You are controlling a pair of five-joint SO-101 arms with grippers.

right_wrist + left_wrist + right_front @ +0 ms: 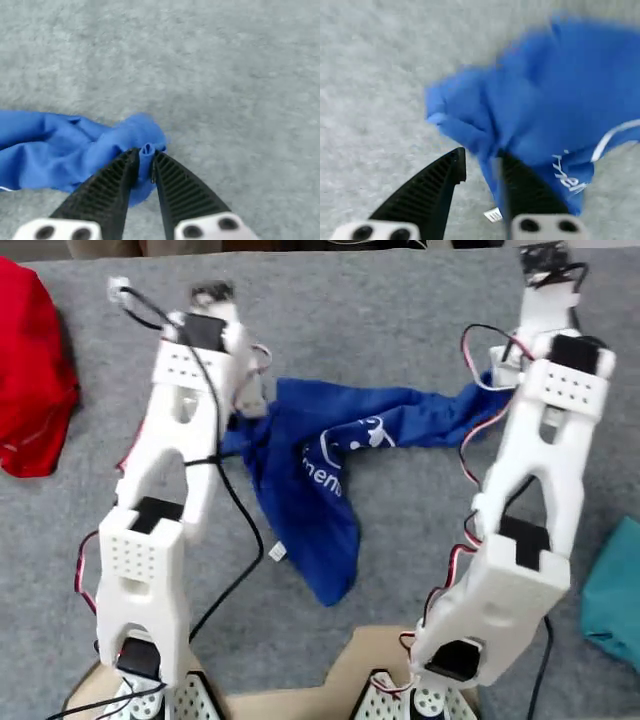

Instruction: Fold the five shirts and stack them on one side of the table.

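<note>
Our right jaws clench a corner of the blue shirt (pixel 60 145); left jaws gape at its far edge. Crumpled on the bench (pixel 400 310), it's soft, light: we'd grip corners.

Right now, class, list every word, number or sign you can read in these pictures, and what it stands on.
White lettering on the blue shirt: creased and cut off by folds, no whole word readable.
Small white tag at the shirt's edge: too small to read.
</note>
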